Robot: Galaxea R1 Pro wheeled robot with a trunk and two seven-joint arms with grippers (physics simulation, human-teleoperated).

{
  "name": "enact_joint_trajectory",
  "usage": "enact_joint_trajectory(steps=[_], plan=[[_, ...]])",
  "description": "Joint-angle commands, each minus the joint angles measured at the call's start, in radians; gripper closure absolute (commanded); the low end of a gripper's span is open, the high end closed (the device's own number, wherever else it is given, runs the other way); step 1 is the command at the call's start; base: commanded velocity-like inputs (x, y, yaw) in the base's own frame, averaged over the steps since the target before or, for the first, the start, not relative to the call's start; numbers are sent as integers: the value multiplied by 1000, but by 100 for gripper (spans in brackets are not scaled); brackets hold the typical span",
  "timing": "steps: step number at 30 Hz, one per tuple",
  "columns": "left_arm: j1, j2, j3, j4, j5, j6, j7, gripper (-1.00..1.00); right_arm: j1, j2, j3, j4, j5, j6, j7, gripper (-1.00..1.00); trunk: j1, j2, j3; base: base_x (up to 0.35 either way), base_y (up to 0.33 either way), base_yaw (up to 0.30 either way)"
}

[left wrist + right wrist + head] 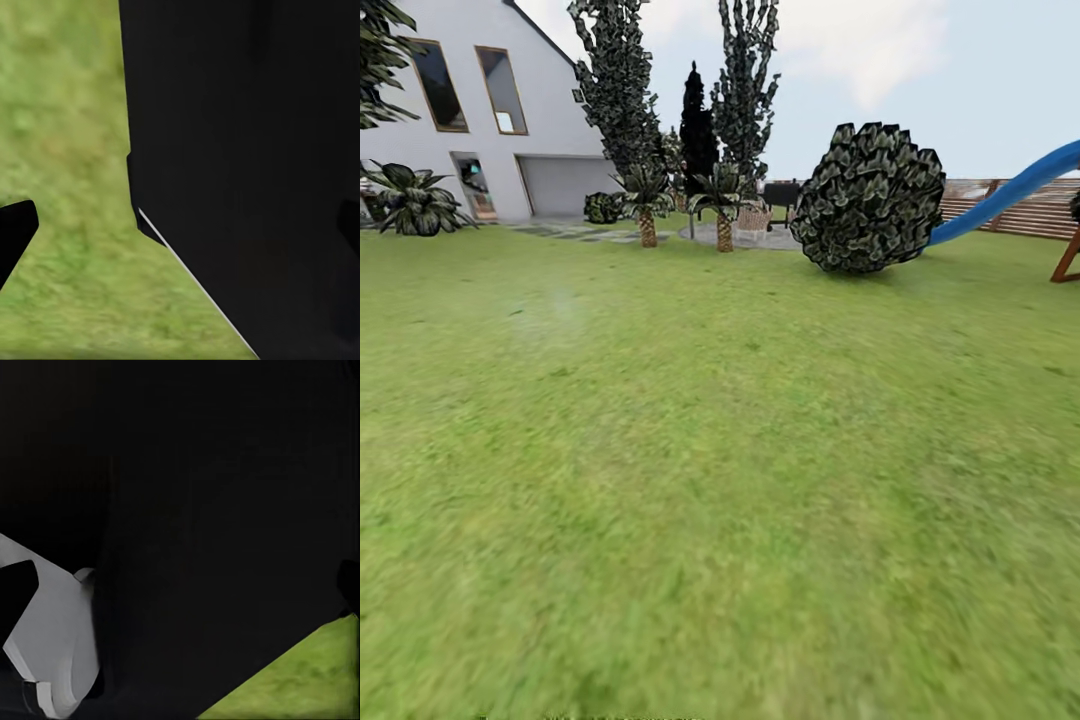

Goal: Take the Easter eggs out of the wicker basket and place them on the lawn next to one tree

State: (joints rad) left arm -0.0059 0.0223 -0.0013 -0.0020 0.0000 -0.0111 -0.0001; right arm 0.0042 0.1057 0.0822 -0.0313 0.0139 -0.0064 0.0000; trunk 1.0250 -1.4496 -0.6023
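- The head view looks across a wide stretch of lawn (720,480) in the garden; grass runs from the near edge at 6 o'clock up to the plantings at 12 o'clock.
- No eggs, no wicker basket and no thick-trunked tree can be made out here, so where they lie relative to either claw cannot be told. The robot appears to be on its way.
- At 12 o'clock stand two short palms (647,205), with dark narrow columnar trees (618,80) rising behind them.
- A big round bush (870,197) sits at about 1 o'clock, and beyond it, toward 2 o'clock, a blue slide (1010,195) slants down in front of a brown slat fence (1020,210).
- A white house (470,110) with a garage door fills the 10 to 11 o'clock corner, with a leafy plant (415,200) before it.
- In the left wrist view a large dark part of the robot blocks most of the frame, with blurred grass beside it. A dark tip at the edge may be a finger, but whether the left claw is spread or pressed together cannot be told.
- In the right wrist view the same kind of dark bulk covers nearly everything, beside a pale grey part of the robot and a wedge of grass. The right claw's state cannot be told either.
- My judgement: the next move turns on finding the basket first; neither arm can be called nearer until it comes into sight.
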Motion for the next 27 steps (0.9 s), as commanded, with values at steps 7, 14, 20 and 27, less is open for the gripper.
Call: enact_joint_trajectory(steps=[7, 14, 20, 27], plan=[[-1, -1, 0, 0, 0, -1, 0, -100, 0, -2, 5, 1, 1, -5, -1, -100, 0, 0, -3, 0, 0, 280], [0, -1, 0, 0, 0, -1, 0, -100, 0, -1, 6, -5, 0, -7, -2, -100, 0, 0, -6, 0, 0, 280], [-1, 0, 0, 0, 0, -1, 0, -100, 0, -1, 6, -7, 0, -7, -2, -100, 0, 0, -8, 0, 0, 280], [-1, 1, 0, 0, 0, -1, 0, -100, 0, -2, 5, -8, 1, -7, -2, -100, 0, 0, -10, 0, 0, 280]])
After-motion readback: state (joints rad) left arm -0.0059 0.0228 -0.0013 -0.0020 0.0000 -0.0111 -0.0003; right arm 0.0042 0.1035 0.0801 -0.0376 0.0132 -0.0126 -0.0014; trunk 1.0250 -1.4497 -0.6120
